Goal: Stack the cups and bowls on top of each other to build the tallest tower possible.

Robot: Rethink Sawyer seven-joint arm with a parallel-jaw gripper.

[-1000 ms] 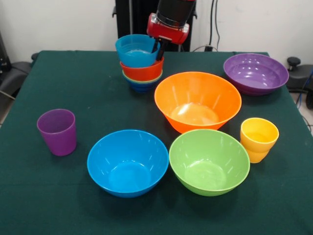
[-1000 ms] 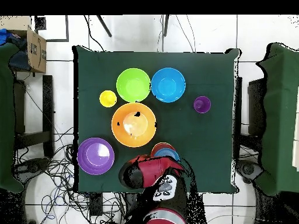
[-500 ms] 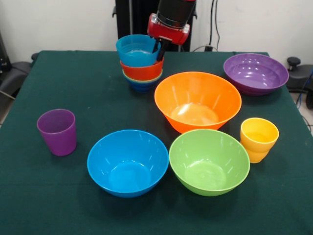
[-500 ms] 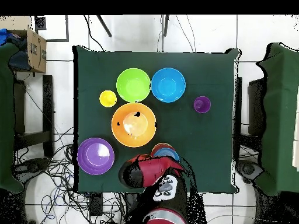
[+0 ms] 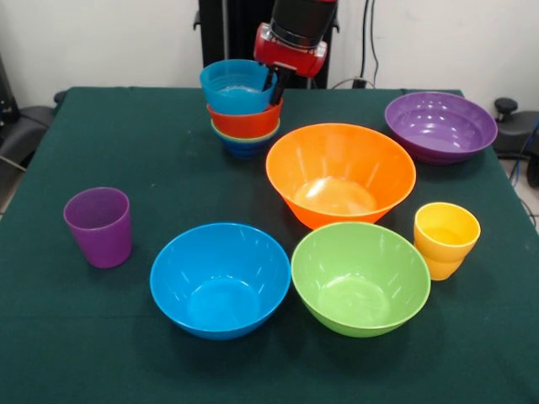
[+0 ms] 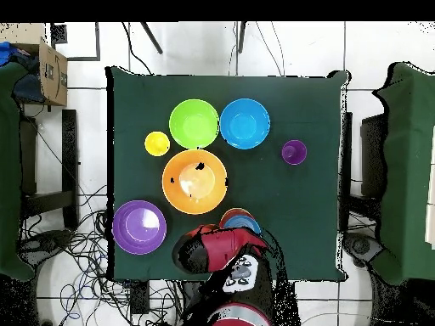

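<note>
Nearest in the front view, the large blue bowl [image 5: 221,279] and large green bowl [image 5: 360,278] sit side by side, rims just beside each other, both upright and open upward. The purple cup [image 5: 99,226] stands upright near the left edge, well apart from the bowls; the yellow cup [image 5: 445,239] stands upright at right, just beside the green bowl. Behind the green bowl is the large orange bowl [image 5: 340,173], its near wall partly hidden by the green rim. The wide purple bowl [image 5: 440,126] rests at far right. At far centre-left stands the tower [image 5: 242,109]: the light blue bowl [image 5: 236,86] on top, the red-orange bowl [image 5: 246,121] beneath, then a green rim and a dark blue base of which only slivers show. The stack's axis is near vertical, with the top bowl sitting slightly left of those below. The arm descends from the top edge, its upper part cut off; the gripper [image 5: 273,87] points downward at the right rim of the light blue bowl. One dark finger lies against that rim; the gripper is closed on the rim. In the overhead view the arm [image 6: 223,255] covers most of the tower.
</note>
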